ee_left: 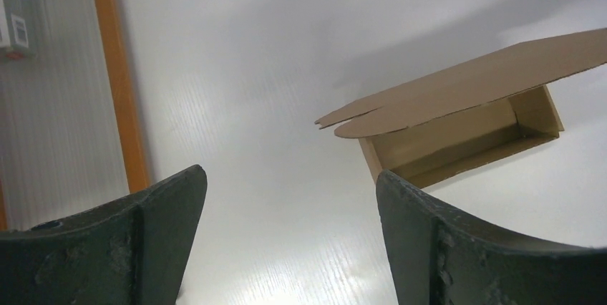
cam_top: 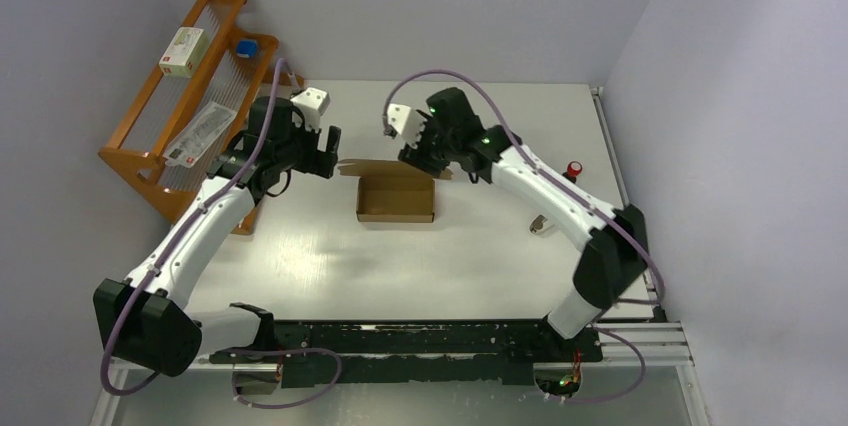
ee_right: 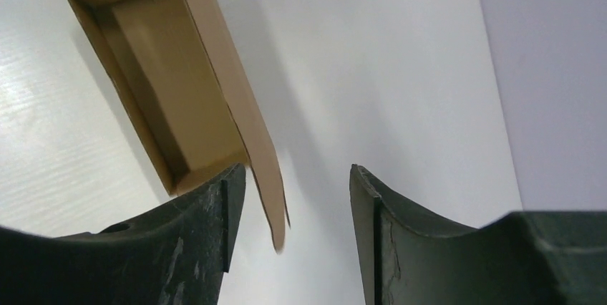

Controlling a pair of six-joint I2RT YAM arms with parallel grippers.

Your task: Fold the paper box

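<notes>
The paper box [cam_top: 396, 196] is brown cardboard, a small open rectangular tray on the white table with its lid flap standing up along the far side. My left gripper [cam_top: 327, 153] is open and empty just left of the flap's end. In the left wrist view the box [ee_left: 465, 137] lies ahead to the right, its lid slanting over it. My right gripper [cam_top: 425, 151] is open and empty at the flap's right end. In the right wrist view the box [ee_right: 172, 83] is at upper left and the lid's tip hangs between my fingers [ee_right: 215, 233], touching neither.
An orange wooden rack [cam_top: 190, 96] stands at the far left holding a small white box with a green and red label [cam_top: 185, 50] and a flat packet [cam_top: 200, 134]. A small red-capped thing [cam_top: 575, 168] and a small pale object [cam_top: 540, 227] lie to the right.
</notes>
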